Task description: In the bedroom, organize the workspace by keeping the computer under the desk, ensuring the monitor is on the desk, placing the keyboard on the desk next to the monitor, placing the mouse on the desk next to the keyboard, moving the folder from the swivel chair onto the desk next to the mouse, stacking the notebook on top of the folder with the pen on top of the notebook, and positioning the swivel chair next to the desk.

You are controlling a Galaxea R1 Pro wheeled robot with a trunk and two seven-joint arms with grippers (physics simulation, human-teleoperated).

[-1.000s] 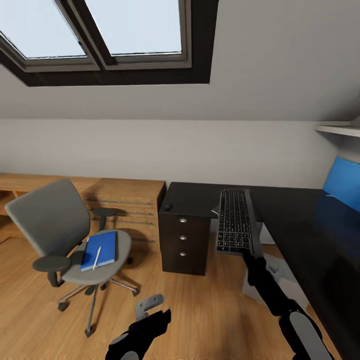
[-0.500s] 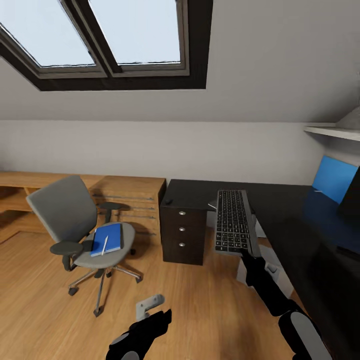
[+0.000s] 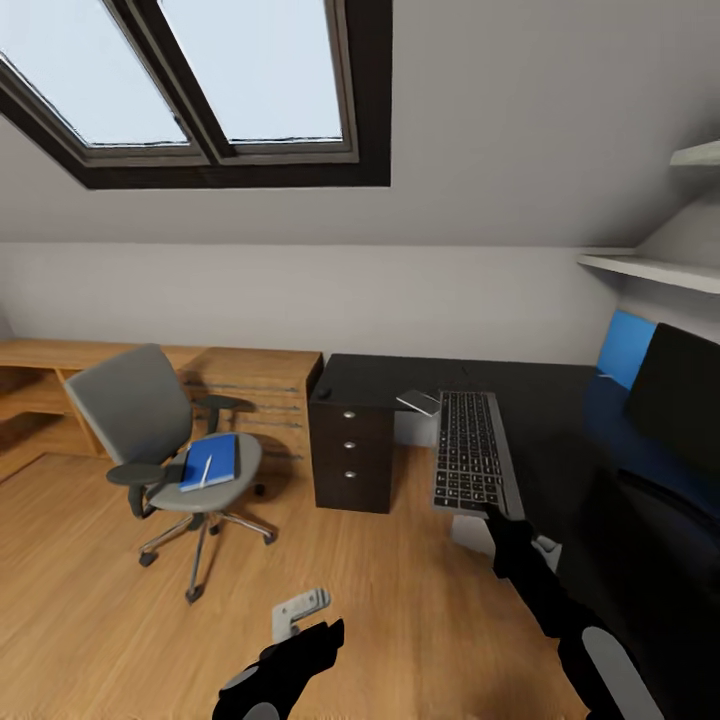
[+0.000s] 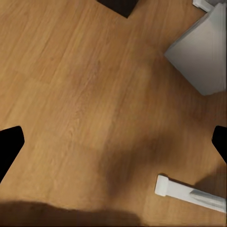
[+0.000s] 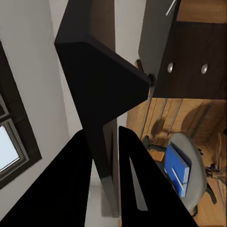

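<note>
Under the skylit bedroom wall, the desk point(image 3: 560, 420) carries the monitor point(image 3: 680, 390), and the right gripper point(image 3: 497, 519), pinching the keyboard point(image 3: 472, 450) by one end beside the desk's front edge, could let it sag and clip that edge, while the left gripper point(image 3: 300, 615) hangs spread and empty.

No readable writing anywhere in these views.

The keyboard point(image 3: 472, 453) has pale marks on its dark keys, but they are too small and blurred to read as letters or numbers. The blue folder point(image 3: 211, 462) on the chair seat point(image 3: 225, 480) has a plain cover with no title or label on it. The black screen point(image 3: 684, 393) on the worktop point(image 3: 560, 420) carries no legible brand mark, and the drawer fronts point(image 3: 349, 445) are unmarked.
</note>
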